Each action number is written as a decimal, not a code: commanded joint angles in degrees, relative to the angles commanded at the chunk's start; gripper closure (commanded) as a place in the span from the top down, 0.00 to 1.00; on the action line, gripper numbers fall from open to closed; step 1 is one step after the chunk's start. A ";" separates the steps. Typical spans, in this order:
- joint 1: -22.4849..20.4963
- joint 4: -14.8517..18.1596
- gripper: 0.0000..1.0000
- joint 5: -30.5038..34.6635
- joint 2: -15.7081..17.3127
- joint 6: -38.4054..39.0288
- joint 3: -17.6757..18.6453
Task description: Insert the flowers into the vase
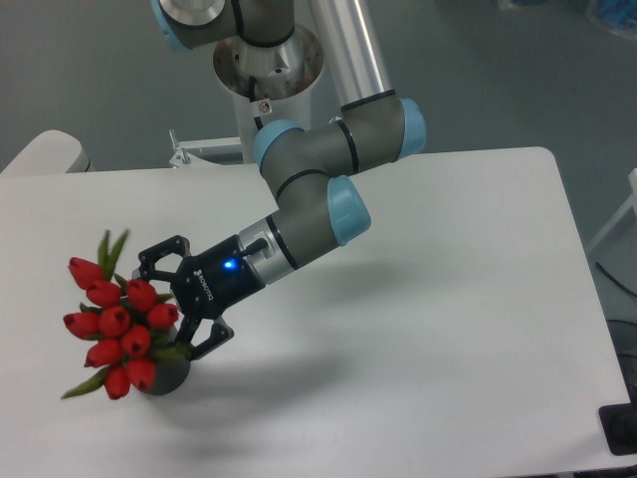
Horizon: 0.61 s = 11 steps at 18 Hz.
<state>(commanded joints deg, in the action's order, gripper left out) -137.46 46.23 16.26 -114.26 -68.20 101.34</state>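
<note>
Flowers (pixel 117 327): red tulip buds, green leaves, leaning left out of the vase (pixel 171 372), which is mostly hidden, near the tabletop (pixel 448 299) front-left edge. Tool (pixel 177 311) fingers spread apart beside the bunch. Open tabletop to the right.

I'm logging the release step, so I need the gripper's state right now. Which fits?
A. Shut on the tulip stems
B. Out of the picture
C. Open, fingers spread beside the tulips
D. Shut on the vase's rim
C: the gripper has its fingers spread wide and gripping nothing, just right of the red tulips, which stand in the dark vase.
</note>
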 joint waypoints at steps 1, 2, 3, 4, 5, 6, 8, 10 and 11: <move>-0.26 0.00 1.00 0.00 0.09 0.00 0.17; -0.44 -0.09 1.00 0.00 0.35 0.00 0.35; -1.22 -0.09 1.00 0.00 0.53 -0.09 0.96; -1.75 -0.09 1.00 0.00 0.70 -0.09 1.23; -2.28 -0.17 1.00 0.00 0.70 -0.09 1.14; -3.33 -0.18 1.00 0.00 0.79 -0.09 1.14; -5.70 -0.18 1.00 -0.09 0.79 -0.09 1.32; -7.64 -0.18 1.00 -0.09 0.70 -0.09 1.23; -8.61 -0.18 1.00 -0.09 0.53 -0.09 1.06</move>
<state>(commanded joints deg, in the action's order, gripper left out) -146.06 46.05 16.17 -113.73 -68.29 102.39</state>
